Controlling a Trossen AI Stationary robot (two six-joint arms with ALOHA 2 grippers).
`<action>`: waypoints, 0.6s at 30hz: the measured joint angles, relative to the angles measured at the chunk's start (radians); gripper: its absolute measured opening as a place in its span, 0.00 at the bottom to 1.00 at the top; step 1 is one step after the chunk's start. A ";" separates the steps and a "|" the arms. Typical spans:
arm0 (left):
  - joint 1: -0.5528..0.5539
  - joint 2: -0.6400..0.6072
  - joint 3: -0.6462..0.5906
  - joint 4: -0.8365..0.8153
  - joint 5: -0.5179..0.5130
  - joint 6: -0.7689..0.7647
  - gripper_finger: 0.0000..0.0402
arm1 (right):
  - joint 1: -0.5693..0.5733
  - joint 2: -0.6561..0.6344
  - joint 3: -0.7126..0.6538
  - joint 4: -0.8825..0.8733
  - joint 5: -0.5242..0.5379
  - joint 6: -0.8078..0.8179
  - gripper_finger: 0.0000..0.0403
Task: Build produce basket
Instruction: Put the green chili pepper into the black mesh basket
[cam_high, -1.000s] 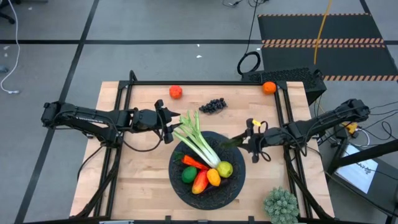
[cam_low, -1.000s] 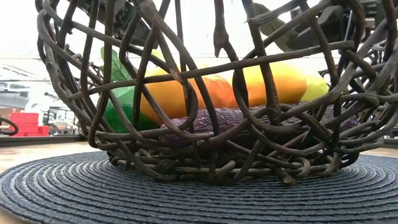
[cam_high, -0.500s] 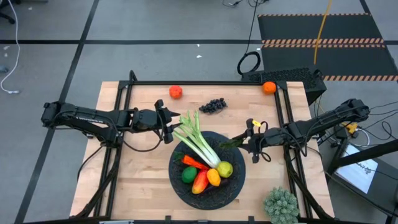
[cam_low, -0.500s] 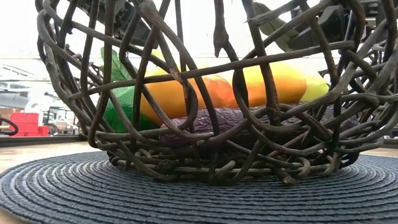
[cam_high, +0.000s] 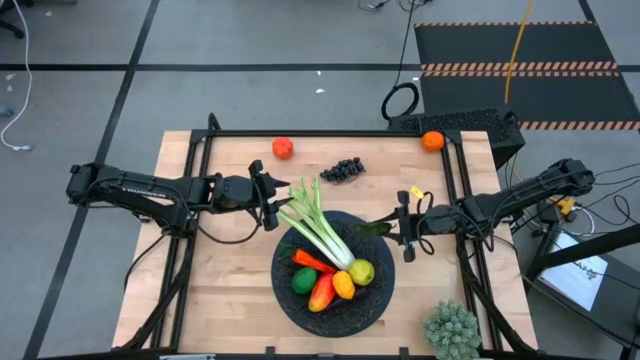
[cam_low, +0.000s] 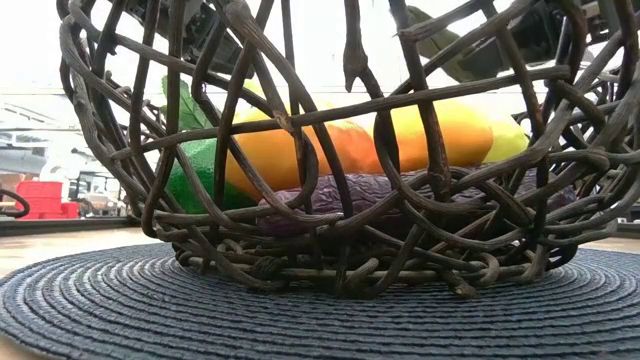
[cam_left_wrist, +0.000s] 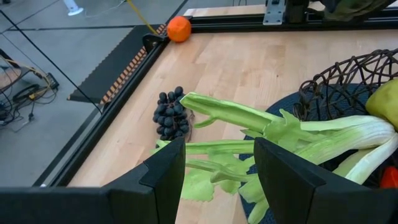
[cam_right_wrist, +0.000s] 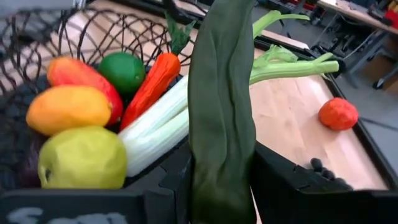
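Note:
The black woven basket (cam_high: 333, 300) holds the leek's white end, a carrot (cam_high: 313, 262), a lime (cam_high: 304, 281), a lemon (cam_high: 361, 271) and other produce. The leek (cam_high: 322, 228) leans over the far left rim, its green leaves (cam_left_wrist: 211, 148) reaching between the fingers of my open left gripper (cam_high: 276, 212). At the basket's right rim my right gripper (cam_high: 393, 228) is shut on a dark green pickle (cam_high: 372, 228). Grapes (cam_high: 343, 169), a tomato (cam_high: 283, 148) and an orange (cam_high: 432, 141) lie on the far table. My left gripper has the leek's leaf tips between its fingers (cam_left_wrist: 165, 177); I cannot tell whether they touch. My right gripper pinches the pickle's near end (cam_right_wrist: 217, 168) between its two fingers. The fingers come nearly level from the table's right and lie along the pickle. It sticks out past the fingertips over the basket's rim, lifted clear.
A bushy pale-green clump (cam_high: 452, 330) sits at the near right corner. A black frame rail (cam_high: 330, 133) runs along the table's far edge and down both sides. The basket stands on a round dark mat (cam_low: 320, 300). Bare wood lies near left.
My right gripper has rolled a little about its own pointing line, staying in place with the pickle held over the basket's rim. Nothing else has moved.

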 joint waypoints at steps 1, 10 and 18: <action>0.000 0.000 0.000 0.000 0.000 0.000 0.48 | -0.002 0.000 0.000 0.001 0.000 0.020 0.31; 0.000 0.000 0.000 -0.003 0.000 0.000 0.48 | -0.044 0.000 0.000 0.001 0.002 0.225 0.31; 0.000 0.000 0.000 -0.002 -0.001 -0.001 0.48 | -0.068 0.000 0.000 0.001 0.001 0.385 0.31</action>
